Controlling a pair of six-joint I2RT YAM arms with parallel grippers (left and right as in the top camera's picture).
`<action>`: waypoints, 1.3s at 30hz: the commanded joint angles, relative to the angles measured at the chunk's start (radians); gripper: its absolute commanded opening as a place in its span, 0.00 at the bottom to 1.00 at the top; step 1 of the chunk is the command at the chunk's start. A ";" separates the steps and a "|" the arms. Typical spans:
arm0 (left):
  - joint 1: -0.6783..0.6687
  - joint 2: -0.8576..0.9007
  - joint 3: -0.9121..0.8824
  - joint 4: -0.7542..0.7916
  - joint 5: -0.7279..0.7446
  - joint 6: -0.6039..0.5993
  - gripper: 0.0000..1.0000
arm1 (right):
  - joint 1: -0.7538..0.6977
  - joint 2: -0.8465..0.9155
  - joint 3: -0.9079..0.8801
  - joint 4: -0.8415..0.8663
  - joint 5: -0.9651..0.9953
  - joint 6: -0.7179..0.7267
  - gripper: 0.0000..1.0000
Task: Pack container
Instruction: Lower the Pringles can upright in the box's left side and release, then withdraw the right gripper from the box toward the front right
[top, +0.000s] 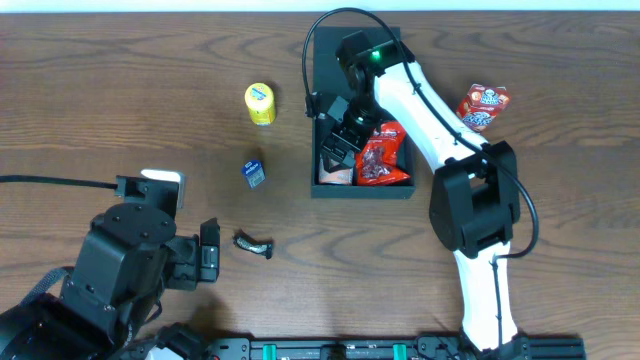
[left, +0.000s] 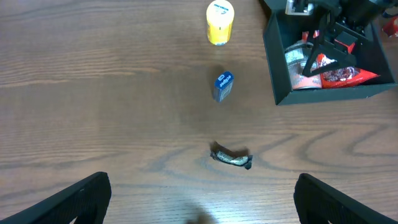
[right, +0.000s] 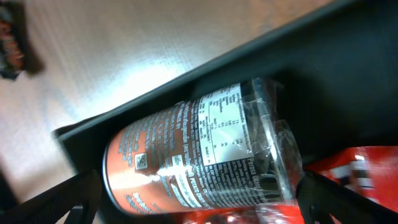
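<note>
Orange can (right: 186, 162) lying inside container (top: 360, 191); white printed table and QR code visible, wording unreadable. Right claw (right: 199, 200) spread apart over it. Left claw (left: 202, 199) apart, well clear of container.

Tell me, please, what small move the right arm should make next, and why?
Probably lift the right arm straight up out of the container: its jaws stand open over an orange can lying inside, so that drop looks done.
</note>
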 joint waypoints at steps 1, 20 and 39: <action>0.003 0.000 -0.002 -0.002 0.004 0.004 0.95 | 0.021 0.009 0.002 -0.017 -0.056 -0.036 0.99; 0.003 0.000 -0.002 -0.017 -0.130 0.018 0.95 | 0.011 -0.126 0.153 -0.024 -0.011 0.050 0.99; 0.003 0.022 -0.341 0.330 -0.126 -0.016 0.95 | 0.005 -0.661 0.110 -0.244 0.350 0.381 0.99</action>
